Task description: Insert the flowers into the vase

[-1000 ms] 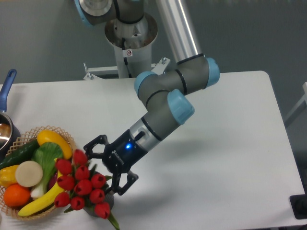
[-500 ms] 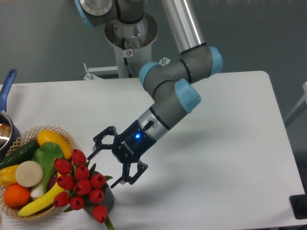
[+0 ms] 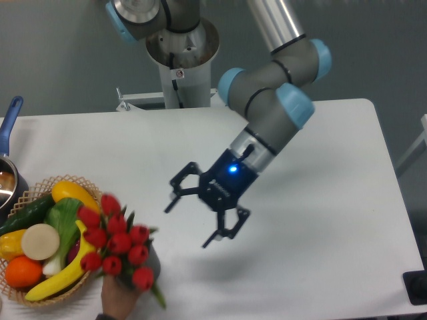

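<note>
One bunch of flowers at lower left of the frame, roughly nine red heads countable, edges blurred. One vase under the bunch, mostly hidden. One hand at the bottom edge below the vase. One gripper at centre, two fingers spread apart, nothing between. One wicker basket at far left, holding one banana, one thick yellow item, one cucumber, one orange, one round pale piece, one leafy green, one yellow item cut by the left edge. One blue-handled pot at upper left, partly out of frame. One white table.
</note>
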### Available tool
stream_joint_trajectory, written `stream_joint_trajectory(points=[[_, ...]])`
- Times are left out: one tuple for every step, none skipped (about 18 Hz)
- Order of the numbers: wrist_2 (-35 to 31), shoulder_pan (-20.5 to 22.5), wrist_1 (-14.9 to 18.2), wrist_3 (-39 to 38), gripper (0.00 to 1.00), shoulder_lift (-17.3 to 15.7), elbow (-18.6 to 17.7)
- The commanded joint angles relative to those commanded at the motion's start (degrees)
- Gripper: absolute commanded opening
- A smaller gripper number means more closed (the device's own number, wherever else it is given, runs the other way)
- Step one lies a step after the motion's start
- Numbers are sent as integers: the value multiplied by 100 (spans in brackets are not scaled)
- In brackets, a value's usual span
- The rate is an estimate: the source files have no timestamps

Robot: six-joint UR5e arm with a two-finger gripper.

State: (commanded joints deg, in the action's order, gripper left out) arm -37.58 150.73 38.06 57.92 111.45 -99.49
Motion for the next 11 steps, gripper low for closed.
stream_joint_trajectory(points=[[-421,-9,0,26,100,0,0],[-835,-9,0,87,100,-9,0],[-1221,-17,0,184,100,-9,9],[-1573,-26,9,263,100,-9,0],[-1951,-44,9,264,100,-9,9],[-2355,-53,9,272,100,9,17],[-2742,-61,9,273,100,9,9],[-3042,-79,17,264,100,0,0],[-3280,-105,26,272,100,0,-17],[-3491,-132,26,273,100,0,-35],[-3702,-175,35,264,100,0,-35]])
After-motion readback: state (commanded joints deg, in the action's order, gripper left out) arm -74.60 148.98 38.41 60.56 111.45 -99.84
